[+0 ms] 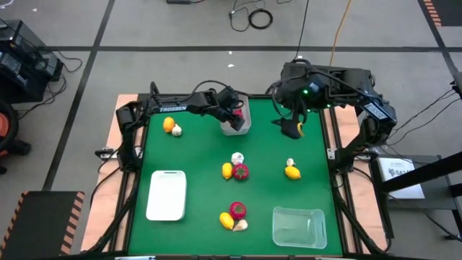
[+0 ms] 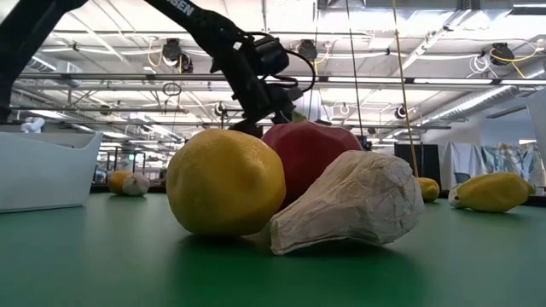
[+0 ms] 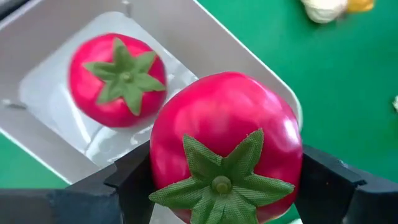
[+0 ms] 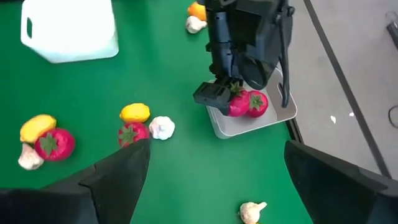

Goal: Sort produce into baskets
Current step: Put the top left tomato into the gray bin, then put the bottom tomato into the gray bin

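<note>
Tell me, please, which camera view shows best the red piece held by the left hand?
The left wrist view: the held red piece fills it, clamped above the grey-white bin. The right wrist view shows it small, the high view mostly hidden, the low view behind nearer produce.

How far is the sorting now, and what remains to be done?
Done: one tomato lies in the grey bin. In hand: the left tool holds a second tomato over that bin. Left: two tomatoes, three lemons, one orange and four garlic bulbs on the table; the white tray and clear tub are empty.

One tomato (image 3: 117, 79) lies in the bin (image 3: 205, 43), another (image 3: 225, 146) apparently above it.
</note>
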Robot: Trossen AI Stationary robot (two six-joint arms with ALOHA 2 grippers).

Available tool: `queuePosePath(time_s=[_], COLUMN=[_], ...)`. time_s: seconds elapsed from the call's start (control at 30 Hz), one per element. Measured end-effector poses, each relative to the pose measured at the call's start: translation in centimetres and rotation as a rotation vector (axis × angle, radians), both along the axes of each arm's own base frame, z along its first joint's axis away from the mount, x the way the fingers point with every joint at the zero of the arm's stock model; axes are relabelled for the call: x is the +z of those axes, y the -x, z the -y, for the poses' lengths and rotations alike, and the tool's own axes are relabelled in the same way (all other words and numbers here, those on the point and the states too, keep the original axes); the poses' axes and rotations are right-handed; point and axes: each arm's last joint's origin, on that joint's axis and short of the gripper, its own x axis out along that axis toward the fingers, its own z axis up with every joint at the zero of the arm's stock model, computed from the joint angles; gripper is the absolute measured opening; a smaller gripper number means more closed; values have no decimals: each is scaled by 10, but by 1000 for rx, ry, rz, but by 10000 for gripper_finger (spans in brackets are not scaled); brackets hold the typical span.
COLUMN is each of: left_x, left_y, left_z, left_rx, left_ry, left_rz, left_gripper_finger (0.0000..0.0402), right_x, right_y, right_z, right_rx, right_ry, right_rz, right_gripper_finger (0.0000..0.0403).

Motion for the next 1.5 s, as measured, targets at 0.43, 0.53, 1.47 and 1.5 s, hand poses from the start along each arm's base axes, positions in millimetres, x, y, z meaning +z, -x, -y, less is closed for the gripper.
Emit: queuePosePath(time_s=[0.43, 0.53, 1.47, 1.5], left_x=[0, 0, 148, 147], left_y=[0, 0, 117, 124], left_z=[0, -1, 59, 63], left_rx=[0, 10, -312, -330], left_ry=[-34, -28, -276, -283], left_rz=[-14, -13, -105, -98], left_gripper_finger=[367, 372, 374, 374], right_x=[11, 14, -86, -94], right_y=[20, 25, -57, -62], right_z=[-3, -4, -65, -74], right_rx=[75, 68, -57, -36], right_ry=[59, 55, -320, -354], right_rz=[32, 47, 50, 61], right_gripper_finger=[361, 361, 361, 361])
